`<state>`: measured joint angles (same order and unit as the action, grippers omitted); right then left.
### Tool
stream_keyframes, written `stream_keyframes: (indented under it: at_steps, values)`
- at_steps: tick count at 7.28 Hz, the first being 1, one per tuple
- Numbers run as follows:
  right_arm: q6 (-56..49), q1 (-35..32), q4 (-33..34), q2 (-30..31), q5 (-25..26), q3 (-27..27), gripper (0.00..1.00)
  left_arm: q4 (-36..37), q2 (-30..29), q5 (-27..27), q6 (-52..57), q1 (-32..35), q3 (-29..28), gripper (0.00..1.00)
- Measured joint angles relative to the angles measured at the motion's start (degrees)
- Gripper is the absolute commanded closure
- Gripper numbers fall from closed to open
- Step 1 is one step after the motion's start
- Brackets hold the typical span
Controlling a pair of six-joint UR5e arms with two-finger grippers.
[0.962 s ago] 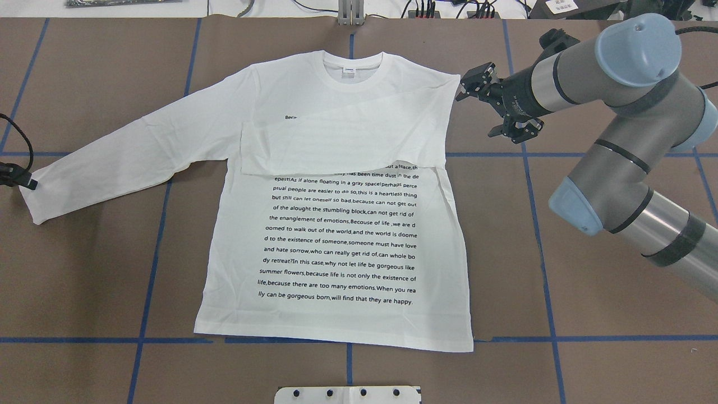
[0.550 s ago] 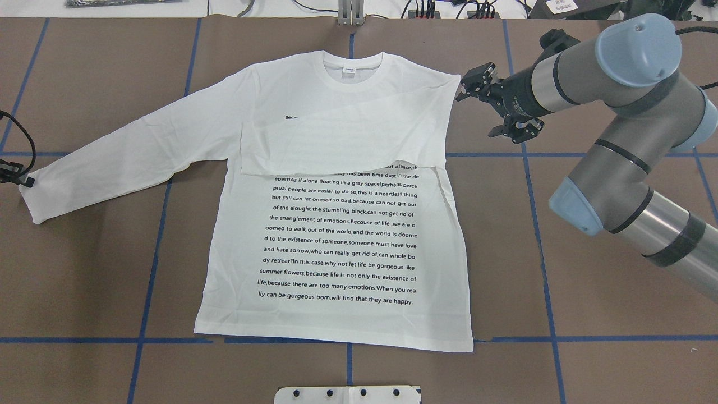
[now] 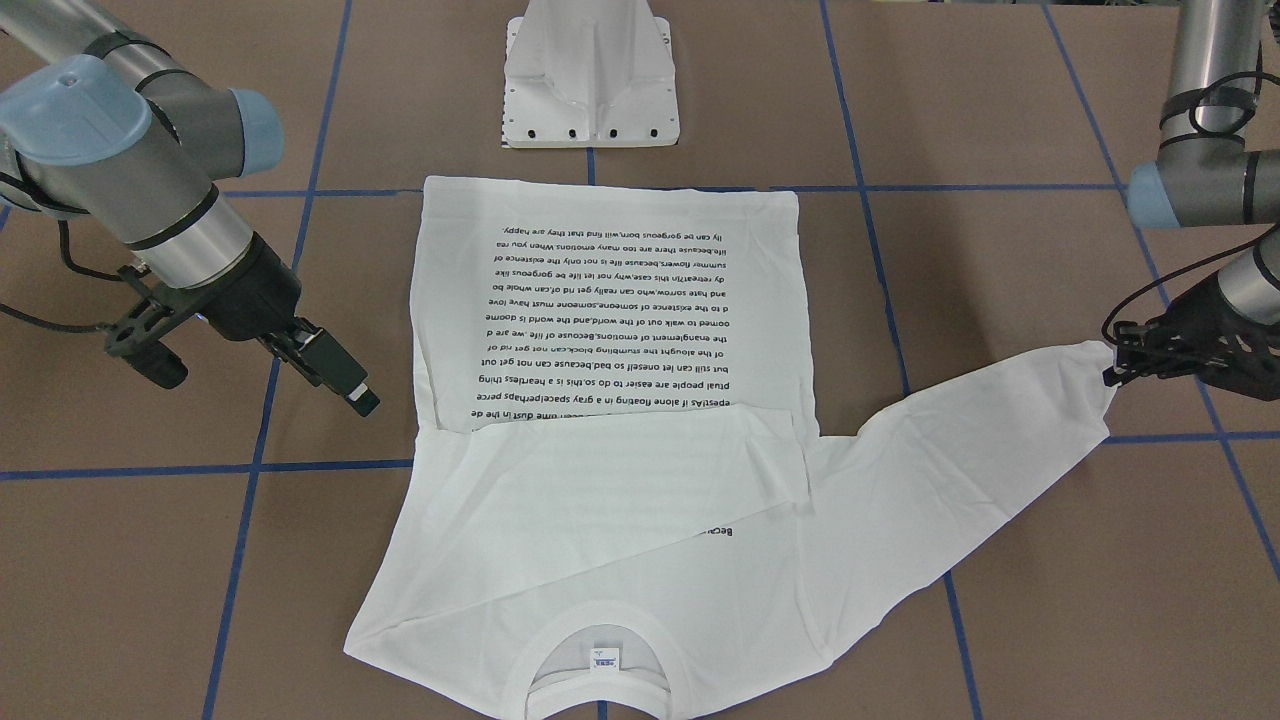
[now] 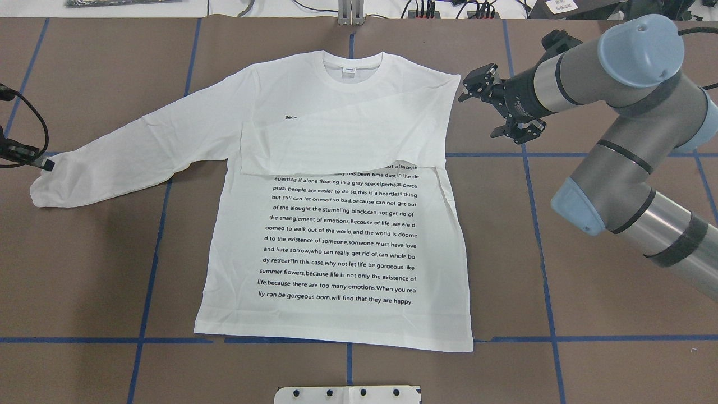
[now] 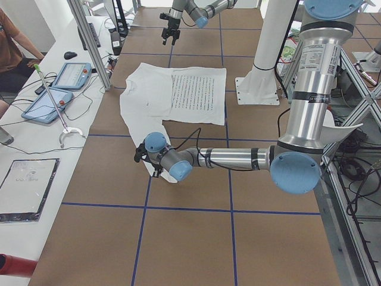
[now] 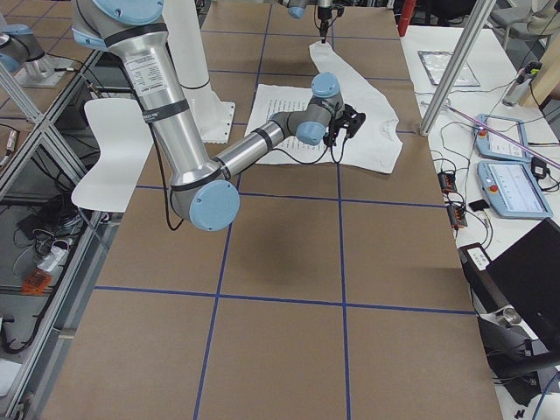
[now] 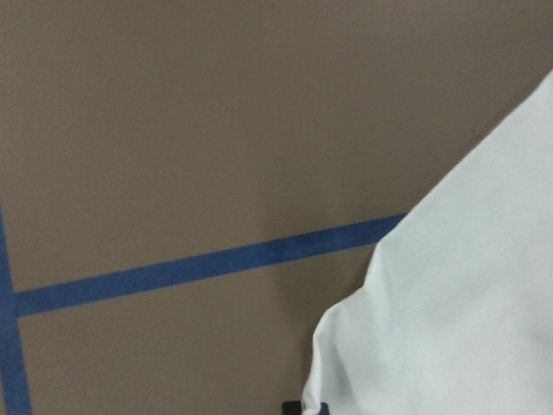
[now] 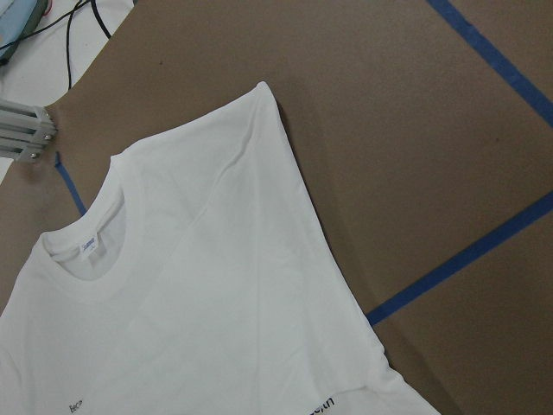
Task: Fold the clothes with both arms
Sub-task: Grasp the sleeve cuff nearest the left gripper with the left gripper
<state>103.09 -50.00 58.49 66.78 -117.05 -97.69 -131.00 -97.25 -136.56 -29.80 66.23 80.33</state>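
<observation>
Brown table [image 4: 73,269] before me, blue tape grid [image 4: 84,340]; white pedestal base [image 3: 590,75] on my side; two tablets [image 5: 71,75] on side bench [image 5: 24,143], person [image 5: 12,42] beside it

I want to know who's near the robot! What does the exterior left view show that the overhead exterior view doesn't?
Only the exterior left view shows a person sitting at a side table with two tablets. Only the overhead exterior view shows the neck label and lets you read the black text. Both show the T-shirt flat on the table, one sleeve folded across its chest, the left gripper holding the other cuff, and the right gripper beside the shoulder.
</observation>
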Motion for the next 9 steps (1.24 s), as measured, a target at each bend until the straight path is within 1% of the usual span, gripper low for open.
stream_keyframes:
  at_steps: [1, 2, 3, 4, 6, 7, 9]
  values:
    - [-0.1, -0.2, -0.1, 0.5, -0.3, -0.2, 0.02, 0.0, -1.9, -1.4, -5.4, -0.1, 2.7, 1.0]
    - [-0.3, -0.4, -0.2, 1.4, -0.5, -0.5, 0.02, 0.0, -5.2, -2.2, -11.3, -0.8, 4.2, 1.0]
    - [-0.8, -0.8, -0.4, 2.9, -0.6, -1.0, 0.01, 0.1, -9.9, -2.3, -17.6, -3.1, 4.3, 1.0]
    - [-2.3, -1.2, -0.5, 5.1, -0.7, -2.0, 0.01, 0.1, -16.0, -2.1, -24.9, -6.3, 3.1, 1.0]
    - [-5.0, -1.7, -0.7, 8.3, -0.8, -3.2, 0.01, -0.2, -29.3, -1.2, -38.3, -10.9, -2.1, 1.0]
    - [-5.7, -2.0, -0.7, 9.1, -0.9, -3.4, 0.01, -0.4, -35.6, 1.1, -43.0, -13.3, -4.9, 1.0]
    - [-7.4, -2.5, -0.7, 10.5, -1.1, -3.8, 0.01, -0.7, -46.0, 8.5, -48.7, -18.8, -10.9, 1.0]
